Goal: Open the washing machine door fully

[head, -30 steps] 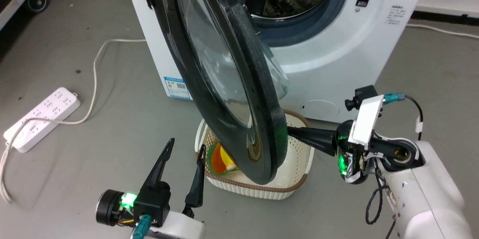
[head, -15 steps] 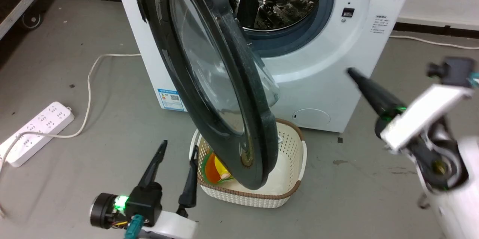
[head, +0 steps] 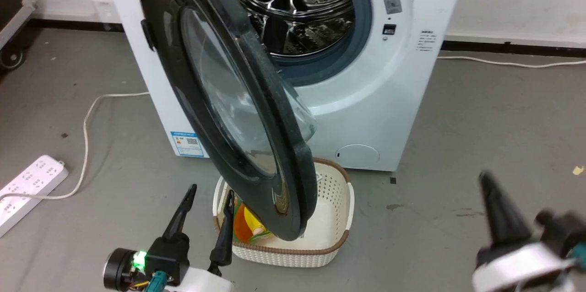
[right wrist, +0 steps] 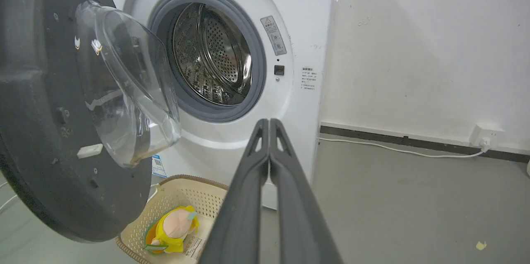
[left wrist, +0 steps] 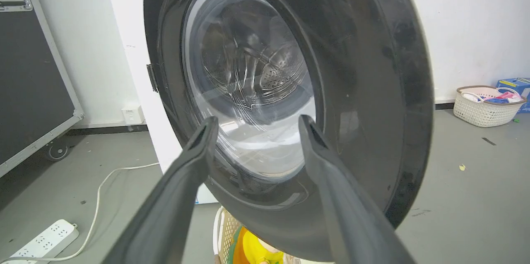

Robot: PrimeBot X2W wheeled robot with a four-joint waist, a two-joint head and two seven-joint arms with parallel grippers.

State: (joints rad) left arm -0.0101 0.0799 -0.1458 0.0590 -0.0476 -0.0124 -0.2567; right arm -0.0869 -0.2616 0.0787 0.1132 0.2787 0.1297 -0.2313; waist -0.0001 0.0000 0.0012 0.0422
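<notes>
The washing machine door (head: 215,95) stands swung out from the white machine, its glossy black outer face toward me and its clear glass bowl (right wrist: 128,86) bulging toward the drum. My left gripper (head: 208,193) is open at the lower left, just short of the door's lower rim, and holds nothing. From the left wrist the door (left wrist: 290,102) looms close behind the spread fingers (left wrist: 198,148). My right gripper (head: 487,182) is shut and blurred at the lower right, well clear of the door. Its closed fingertips (right wrist: 268,125) point toward the machine's front.
A cream basket (head: 334,200) with a yellow soft toy (right wrist: 172,226) sits on the floor under the door's lower rim. The steel drum (head: 293,13) is exposed. A white power strip (head: 25,186) and cable lie left. A second basket (left wrist: 486,104) stands by the far wall.
My right gripper has left the door's inner edge and drawn back to the lower right. The head camera has tilted up and pulled away. The left gripper has stayed open.
</notes>
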